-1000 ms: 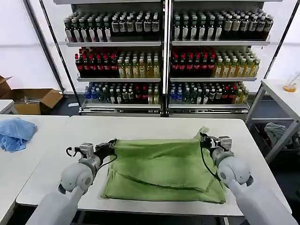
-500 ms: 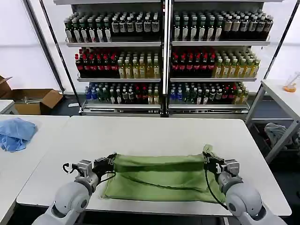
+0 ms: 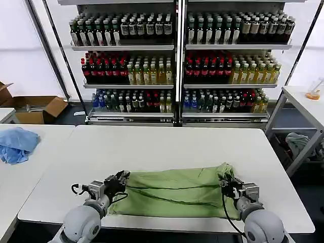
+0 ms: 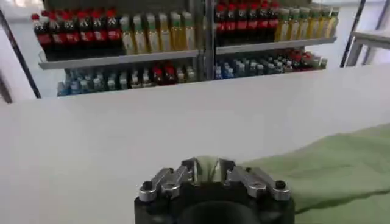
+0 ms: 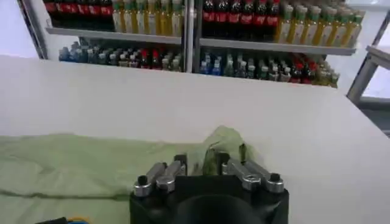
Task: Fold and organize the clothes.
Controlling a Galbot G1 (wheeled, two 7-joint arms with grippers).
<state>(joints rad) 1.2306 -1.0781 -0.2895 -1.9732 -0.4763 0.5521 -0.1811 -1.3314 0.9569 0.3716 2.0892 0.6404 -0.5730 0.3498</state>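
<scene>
The light green shirt (image 3: 174,191) lies folded into a long flat band near the front edge of the white table (image 3: 167,144). My left gripper (image 3: 120,178) is shut on the band's left end, with green fabric pinched between its fingers (image 4: 207,169). At the other end my right gripper (image 3: 226,183) is shut on the right corner, where a bunched tuft of fabric (image 5: 224,141) stands up between the jaws. The shirt (image 4: 332,164) stretches away from the left gripper (image 4: 207,167) in its wrist view. The right gripper (image 5: 204,161) holds the shirt (image 5: 91,164) low over the table.
A light blue cloth (image 3: 16,144) lies on the neighbouring table at the left. Shelves of bottles (image 3: 177,61) stand behind the table. A cardboard box (image 3: 35,107) sits on the floor at the far left. A grey cloth (image 3: 298,142) lies under a side table at the right.
Both grippers have pulled the shirt's far edge toward the front of the table, folding it over. The shirt went from a wide spread to a narrow band.
</scene>
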